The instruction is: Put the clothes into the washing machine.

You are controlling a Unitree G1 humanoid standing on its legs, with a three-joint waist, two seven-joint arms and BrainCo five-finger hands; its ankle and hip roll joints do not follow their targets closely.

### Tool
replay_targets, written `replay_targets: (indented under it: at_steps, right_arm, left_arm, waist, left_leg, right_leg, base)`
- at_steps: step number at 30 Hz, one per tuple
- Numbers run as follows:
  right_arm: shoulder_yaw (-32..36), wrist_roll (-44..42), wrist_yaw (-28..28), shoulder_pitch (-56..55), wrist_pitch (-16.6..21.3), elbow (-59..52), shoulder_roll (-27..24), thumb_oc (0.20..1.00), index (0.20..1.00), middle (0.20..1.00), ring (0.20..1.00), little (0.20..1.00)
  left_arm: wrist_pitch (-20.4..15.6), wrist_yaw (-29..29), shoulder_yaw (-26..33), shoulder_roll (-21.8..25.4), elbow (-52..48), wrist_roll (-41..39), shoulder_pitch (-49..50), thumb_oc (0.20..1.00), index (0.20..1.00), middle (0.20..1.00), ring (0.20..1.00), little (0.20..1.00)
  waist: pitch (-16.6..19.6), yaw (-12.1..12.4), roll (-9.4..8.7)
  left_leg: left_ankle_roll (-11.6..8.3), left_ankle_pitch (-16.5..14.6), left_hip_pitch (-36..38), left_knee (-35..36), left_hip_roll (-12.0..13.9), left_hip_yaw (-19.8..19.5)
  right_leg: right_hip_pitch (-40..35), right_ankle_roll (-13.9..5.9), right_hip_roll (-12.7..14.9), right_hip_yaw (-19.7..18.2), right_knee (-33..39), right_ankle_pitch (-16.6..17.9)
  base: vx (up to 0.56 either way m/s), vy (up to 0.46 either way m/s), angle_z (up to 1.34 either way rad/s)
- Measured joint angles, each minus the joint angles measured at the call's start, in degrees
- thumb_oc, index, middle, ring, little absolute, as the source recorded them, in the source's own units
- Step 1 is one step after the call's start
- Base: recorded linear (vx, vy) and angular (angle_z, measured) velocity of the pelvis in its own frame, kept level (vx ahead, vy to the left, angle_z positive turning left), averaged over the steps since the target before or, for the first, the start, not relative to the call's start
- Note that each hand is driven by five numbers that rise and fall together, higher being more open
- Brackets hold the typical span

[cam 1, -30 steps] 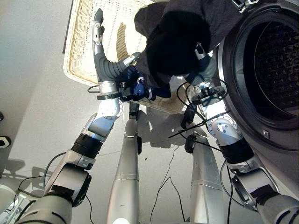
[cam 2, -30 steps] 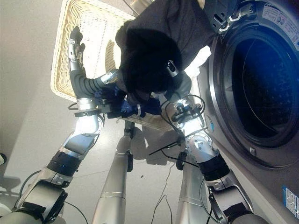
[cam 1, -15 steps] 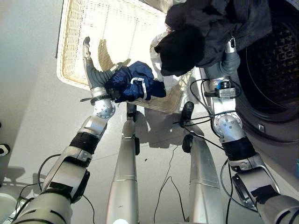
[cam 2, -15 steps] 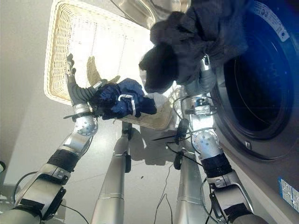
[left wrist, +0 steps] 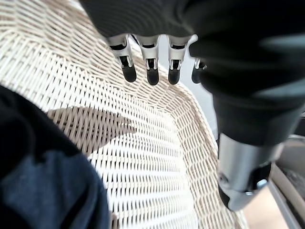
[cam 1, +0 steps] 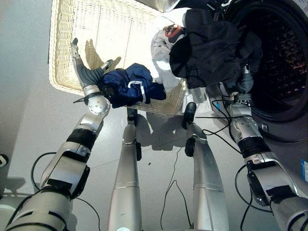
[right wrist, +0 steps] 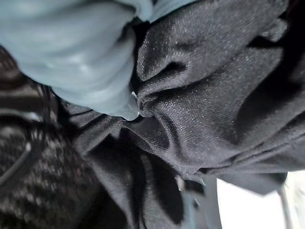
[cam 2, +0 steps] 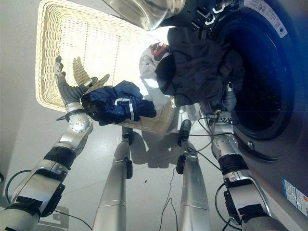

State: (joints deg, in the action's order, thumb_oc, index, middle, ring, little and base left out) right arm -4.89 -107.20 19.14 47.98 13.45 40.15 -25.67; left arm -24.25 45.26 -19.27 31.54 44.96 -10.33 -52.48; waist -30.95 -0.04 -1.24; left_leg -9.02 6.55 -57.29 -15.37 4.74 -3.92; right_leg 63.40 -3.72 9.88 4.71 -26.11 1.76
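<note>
Wicker basket (cam 1: 67,57) on grey floor (cam 1: 29,120) beside washing machine (cam 1: 288,72).

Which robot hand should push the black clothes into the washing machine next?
The right hand, probably. It is under the black clothes, holding them at the washing machine door opening. The left hand is open over the wicker basket, beside the blue garment.

Smooth grey floor (cam 1: 29,120) (bare, faintly glossy), bright light
</note>
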Motion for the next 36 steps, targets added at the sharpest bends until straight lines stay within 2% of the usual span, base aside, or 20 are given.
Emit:
replay_targets:
  at_steps: [2,3,5,7,8,10,12,13,14,15,18,24,26,27,28,30,33,35,36]
  right_arm:
    - [0.01,-0.22,-1.06,0.49,-0.01,0.7,-0.22,0.2,0.2,0.2,0.2,0.2]
    - [-0.06,0.12,-3.44,1.25,-0.06,1.57,-0.47,0.2,0.2,0.2,0.2,0.2]
    - [-0.05,0.49,-8.98,3.12,0.17,3.32,-1.69,0.2,0.2,0.2,0.2,0.2]
    - [-0.14,2.69,-17.15,8.56,2.03,7.58,-4.61,0.2,0.2,0.2,0.2,0.2]
    - [-0.03,3.35,-19.52,10.47,3.01,9.27,-5.7,0.2,0.2,0.2,0.2,0.2]
    - [0.61,7.98,-29.3,15.02,11.79,10.94,-11.04,0.2,0.2,0.2,0.2,0.2]
    - [0.73,14.74,-38.49,19.18,18.67,11.62,-15.44,0.2,0.2,0.2,0.2,0.2]
    - [1.51,19.25,-43.69,20.17,23.11,10.7,-16.1,0.2,0.2,0.2,0.2,0.2]
    - [1.55,21.66,-46.84,19.89,25.06,10.53,-16.22,0.2,0.2,0.2,0.2,0.2]
    - [1.86,25.1,-53.67,19.83,26.47,11.28,-17.09,0.2,0.2,0.2,0.2,0.2]
    - [2.04,27.32,-61.52,19.73,27.65,13.17,-18.21,0.2,0.2,0.2,0.2,0.2]
    - [2.5,30.26,-69.45,21.15,27.93,19.16,-18.54,0.2,0.2,0.2,0.2,0.2]
    - [2.58,30.26,-70.47,21.45,27.92,19.89,-18.54,0.2,0.2,0.2,0.2,0.2]
    - [2.68,30.82,-71.17,21.48,27.75,20.12,-18.54,0.617,0.617,0.617,0.617,0.617]
    - [2.7,31.14,-70.81,21.48,27.06,20.41,-18.54,1.0,1.0,1.0,1.0,1.0]
    - [2.7,31.12,-68.84,21.49,24.48,21.52,-18.53,1.0,1.0,1.0,1.0,1.0]
    - [1.91,31.27,-63.2,21.67,15.56,24.02,-18.56,1.0,1.0,1.0,1.0,1.0]
    - [1.08,32.56,-62.06,21.81,11.69,25.57,-18.62,1.0,1.0,1.0,1.0,1.0]
    - [-2.44,36.55,-60.96,22.01,6.38,28.04,-18.69,1.0,1.0,1.0,1.0,1.0]
  left_arm:
    - [-0.02,-0.33,-0.05,0.25,0.32,-0.02,0.21,1.0,1.0,1.0,1.0,1.0]
    - [-0.05,-0.58,-0.65,0.55,1.16,-0.06,-0.25,1.0,1.0,1.0,1.0,1.0]
    - [-0.04,-0.88,-2.01,0.86,1.69,-0.27,-1.32,1.0,1.0,1.0,1.0,1.0]
    - [-0.19,-1.89,-2.29,1.12,2.57,-0.64,-1.83,1.0,1.0,1.0,1.0,1.0]
    - [-0.26,-2.19,-2.36,1.19,2.93,-0.67,-1.92,1.0,1.0,1.0,1.0,1.0]
    - [-1.41,-2.42,-3.04,1.28,2.53,-0.69,-0.91,1.0,1.0,1.0,1.0,1.0]
    - [-1.51,-2.39,-3.49,2.07,1.53,-1.19,0.98,1.0,1.0,1.0,1.0,1.0]
    - [-1.5,-2.42,-4.23,3.18,1.59,-2.19,2.23,1.0,1.0,1.0,1.0,1.0]
    - [-1.51,-2.43,-4.24,3.61,1.56,-2.5,2.84,1.0,1.0,1.0,1.0,1.0]
    - [-1.52,-2.45,-4.19,4.08,1.54,-3.09,3.82,1.0,1.0,1.0,1.0,1.0]
    - [-1.53,-2.71,-4.22,5.31,1.71,-4.33,4.41,1.0,1.0,1.0,1.0,1.0]
    - [-2.54,-5.76,-4.2,7.94,3.54,-6.31,4.07,1.0,1.0,1.0,1.0,1.0]
    - [-2.57,-6.15,-4.21,7.96,3.66,-6.64,4.24,1.0,1.0,1.0,1.0,1.0]
    - [-2.67,-6.65,-4.23,7.95,3.65,-6.69,4.43,1.0,1.0,1.0,1.0,1.0]
    - [-2.71,-7.01,-4.24,7.95,3.64,-6.68,4.53,1.0,1.0,1.0,1.0,1.0]
    - [-2.89,-7.08,-4.25,7.94,3.63,-6.69,4.61,1.0,1.0,1.0,1.0,1.0]
    - [-2.89,-7.74,-4.33,7.86,3.63,-6.69,3.79,1.0,1.0,1.0,1.0,1.0]
    - [-2.89,-7.95,-4.35,7.86,3.64,-6.7,3.2,1.0,1.0,1.0,1.0,1.0]
    - [-2.88,-8.33,-4.82,7.86,3.7,-6.69,2.15,1.0,1.0,1.0,1.0,1.0]
  waist:
    - [0.0,-0.34,0.0]
    - [0.0,-0.51,0.0]
    - [0.0,-0.34,0.0]
    - [0.0,-0.26,0.0]
    - [0.0,-0.13,0.0]
    - [0.0,1.06,0.0]
    - [0.0,1.13,0.0]
    - [0.0,1.05,0.0]
    - [0.0,1.0,0.0]
    - [-0.02,1.39,-0.04]
    - [-0.04,2.1,-0.07]
    - [-0.09,2.74,-0.16]
    - [-0.1,2.74,-0.18]
    - [-0.1,2.71,-0.19]
    - [-0.1,2.71,-0.19]
    - [-0.11,2.78,-0.19]
    - [-0.11,2.69,-0.21]
    - [-0.11,2.66,-0.21]
    - [-0.11,2.65,-0.21]
  left_leg:
    - [0.01,-0.01,0.05,0.09,0.05,0.27]
    - [0.01,-0.01,0.06,0.1,0.09,0.31]
    - [0.01,-0.01,0.05,0.12,0.15,0.48]
    - [0.01,0.0,0.04,-0.06,0.21,0.79]
    - [0.01,-0.01,0.04,-0.14,0.21,0.85]
    - [0.01,0.0,0.04,-0.16,0.48,0.94]
    - [0.0,0.0,-0.13,-0.07,0.79,0.88]
    - [0.0,0.0,-0.3,-0.07,1.02,0.89]
    - [0.02,-0.01,-0.44,-0.1,1.04,0.88]
    - [0.08,0.03,-0.74,-0.11,0.95,0.97]
    - [0.2,0.11,-1.09,-0.31,0.87,0.9]
    - [0.27,0.13,-1.12,-0.86,0.7,0.68]
    - [0.31,0.12,-1.13,-0.92,0.62,0.64]
    - [0.35,0.14,-1.14,-0.94,0.54,0.62]
    - [0.35,0.14,-1.13,-0.95,0.53,0.6]
    - [0.36,0.14,-1.1,-0.99,0.49,0.45]
    - [0.56,0.3,-1.06,-1.01,0.14,0.27]
    - [0.67,0.37,-1.05,-1.02,-0.01,0.24]
    - [0.78,0.47,-0.89,-1.02,-0.18,0.1]
  right_leg:
    - [0.02,0.02,-0.08,-0.27,0.24,0.13]
    - [0.04,0.02,-0.13,-0.31,0.25,0.2]
    - [0.23,0.08,-0.24,-0.48,0.19,0.24]
    - [0.4,0.14,-0.31,-0.87,0.11,0.45]
    - [0.42,0.14,-0.35,-0.96,0.14,0.54]
    - [0.38,0.25,-0.7,-1.03,0.52,0.82]
    - [0.12,0.28,-1.05,-0.92,1.52,1.41]
    - [-0.28,0.21,-1.4,-0.91,2.61,2.06]
    - [-0.38,0.12,-1.45,-0.95,3.08,2.36]
    - [-0.33,0.01,-1.44,-1.03,3.83,2.8]
    - [-0.3,-0.06,-1.46,-1.07,4.24,3.22]
    - [-0.56,-0.11,-1.38,-1.1,4.12,3.47]
    - [-0.6,-0.15,-1.31,-1.1,4.09,3.49]
    - [-0.59,-0.18,-1.24,-1.1,4.09,3.51]
    - [-0.66,-0.18,-1.23,-1.08,4.08,3.51]
    - [-0.82,-0.19,-1.21,-1.0,4.08,3.51]
    - [-1.06,-0.32,-0.86,-0.88,4.08,3.58]
    - [-1.15,-0.44,-0.7,-0.85,4.09,3.62]
    - [-1.43,-0.51,-0.58,-0.81,4.11,3.67]
  base:
    - [0.01,-0.01,-0.05]
    - [0.0,0.0,0.0]
    - [0.01,-0.008,-0.03]
    - [0.02,-0.005,-0.04]
    - [0.0,-0.024,-0.07]
    - [-0.02,-0.035,-0.06]
    - [-0.03,-0.023,-0.07]
    - [-0.01,-0.007,-0.08]
    - [-0.01,-0.001,-0.08]
    - [0.01,-0.002,-0.04]
    - [0.01,0.004,0.0]
    - [0.01,0.001,0.0]
    - [0.0,0.0,0.0]
    - [0.0,0.0,0.0]
    - [0.0,0.0,0.0]
    - [0.0,0.0,0.0]
    - [0.0,-0.022,0.05]
    - [0.0,-0.025,0.05]
    - [-0.02,-0.016,0.04]
